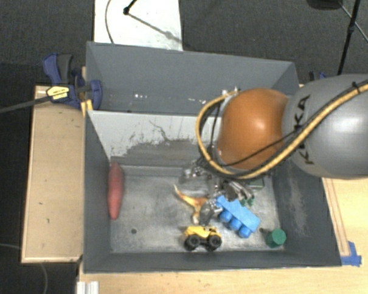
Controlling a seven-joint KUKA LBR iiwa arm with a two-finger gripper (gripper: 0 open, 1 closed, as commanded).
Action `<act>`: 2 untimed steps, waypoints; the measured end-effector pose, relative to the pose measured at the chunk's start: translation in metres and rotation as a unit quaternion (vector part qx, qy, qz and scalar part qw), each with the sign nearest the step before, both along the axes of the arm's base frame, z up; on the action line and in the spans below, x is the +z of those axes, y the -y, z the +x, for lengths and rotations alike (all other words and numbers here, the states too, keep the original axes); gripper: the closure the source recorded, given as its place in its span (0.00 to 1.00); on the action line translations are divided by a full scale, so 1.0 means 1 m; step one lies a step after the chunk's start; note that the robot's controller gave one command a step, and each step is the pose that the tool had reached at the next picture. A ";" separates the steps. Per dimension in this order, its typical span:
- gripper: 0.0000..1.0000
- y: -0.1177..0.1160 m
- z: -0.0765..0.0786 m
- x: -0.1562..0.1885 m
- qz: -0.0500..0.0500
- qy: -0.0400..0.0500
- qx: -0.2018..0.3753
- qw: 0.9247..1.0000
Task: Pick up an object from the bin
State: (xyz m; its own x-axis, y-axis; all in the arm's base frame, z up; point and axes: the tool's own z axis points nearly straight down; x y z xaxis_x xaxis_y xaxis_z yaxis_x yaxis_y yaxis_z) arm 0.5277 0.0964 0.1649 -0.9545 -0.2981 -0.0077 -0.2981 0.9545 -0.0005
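Grey bin (174, 82) contents: pink oblong (115, 192) (left), yellow toy truck (202, 238), green cap (276, 237), blue studded brick (236, 217) — pincer (220, 193) low at brick's upper end; open or closed, cannot tell.

Small orange curved piece (191, 200), flat, beside blue studded brick (237, 219), bin (302, 240) centre

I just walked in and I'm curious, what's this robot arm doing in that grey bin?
The KUKA arm reaches into the grey metal bin from the right, with its gripper down near the floor in the middle. Closest to it lie a curved orange-yellow piece and a blue toy brick; a yellow toy truck sits just in front. A small green cap and a pink elongated thing lie farther off. Whether it has hold of anything cannot be made out.
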 end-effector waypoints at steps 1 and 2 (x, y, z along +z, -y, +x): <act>0.00 0.038 0.005 -0.045 0.000 -0.002 0.040 0.999; 1.00 0.013 0.018 -0.089 -0.002 0.004 0.066 0.998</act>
